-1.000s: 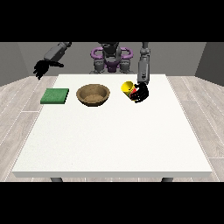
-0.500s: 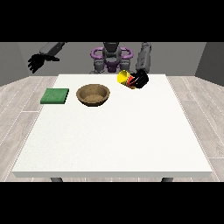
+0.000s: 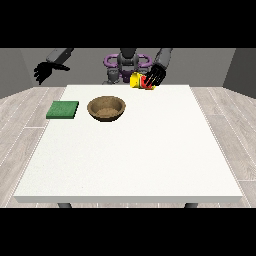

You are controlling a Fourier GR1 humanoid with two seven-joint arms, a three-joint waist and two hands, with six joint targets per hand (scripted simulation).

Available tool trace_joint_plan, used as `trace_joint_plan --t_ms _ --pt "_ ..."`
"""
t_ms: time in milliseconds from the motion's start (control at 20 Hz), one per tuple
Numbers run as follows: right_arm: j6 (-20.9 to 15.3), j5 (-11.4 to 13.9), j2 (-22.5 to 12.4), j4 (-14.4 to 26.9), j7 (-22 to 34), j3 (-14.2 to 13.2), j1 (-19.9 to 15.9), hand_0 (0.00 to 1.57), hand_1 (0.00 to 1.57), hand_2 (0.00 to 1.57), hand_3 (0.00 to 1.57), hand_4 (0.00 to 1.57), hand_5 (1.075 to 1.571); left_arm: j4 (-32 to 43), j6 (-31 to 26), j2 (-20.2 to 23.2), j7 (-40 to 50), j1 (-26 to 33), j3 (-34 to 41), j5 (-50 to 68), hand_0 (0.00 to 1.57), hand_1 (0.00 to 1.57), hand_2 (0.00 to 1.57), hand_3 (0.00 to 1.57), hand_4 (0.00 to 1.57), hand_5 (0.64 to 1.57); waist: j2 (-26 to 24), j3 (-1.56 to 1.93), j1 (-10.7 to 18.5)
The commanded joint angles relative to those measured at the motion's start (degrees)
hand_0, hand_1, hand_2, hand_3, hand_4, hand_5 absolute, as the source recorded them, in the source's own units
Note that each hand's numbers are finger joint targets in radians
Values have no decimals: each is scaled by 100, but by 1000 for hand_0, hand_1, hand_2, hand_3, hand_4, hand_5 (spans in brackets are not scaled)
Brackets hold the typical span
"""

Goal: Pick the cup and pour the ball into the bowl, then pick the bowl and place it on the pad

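A yellow cup (image 3: 136,80) with red on its side is lifted above the table's far edge and tipped over sideways. The hand at the view's right (image 3: 155,76) has its fingers curled round it. The ball does not show. A brown wooden bowl (image 3: 106,108) stands on the white table (image 3: 130,150), left of and nearer the camera than the cup. A flat green pad (image 3: 63,109) lies at the table's left edge, beside the bowl. The hand at the view's left (image 3: 44,70) hangs in the air beyond the table's far left corner, fingers spread and holding nothing.
The robot's purple and grey torso (image 3: 126,64) stands behind the table's far edge. A wide bare stretch of table lies between the bowl and the near edge. Wooden floor surrounds the table.
The hand at the view's right has lifted the cup off the table, carried it leftward and tipped it further. The hand at the view's left has shifted a little.
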Motion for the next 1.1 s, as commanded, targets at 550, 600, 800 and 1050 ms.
trace_joint_plan --t_ms 550,600,800,1050 --pt "85 -44 -55 450 -35 18 -552 0 0 0 0 0 1551 -275 -193 -456 2425 -500 -1328 -2244 682 682 1571 1534 891 1571 108 -11 -257" --pt "145 42 -276 580 -53 17 -543 0 0 0 0 0 1548 -515 -514 -456 2679 -580 -1473 -2238 583 583 1571 1536 881 1571 53 -9 -162" --pt "-208 148 -212 700 21 48 -758 0 0 0 158 0 1533 -724 -850 -458 2877 -686 -1854 -2683 545 545 1571 1571 901 1571 69 -9 65" --pt "-550 211 204 558 175 246 -1195 0 0 0 273 0 1527 -570 -909 -459 3186 -814 -2257 -3306 373 373 1571 1571 899 1570 301 -11 -121"
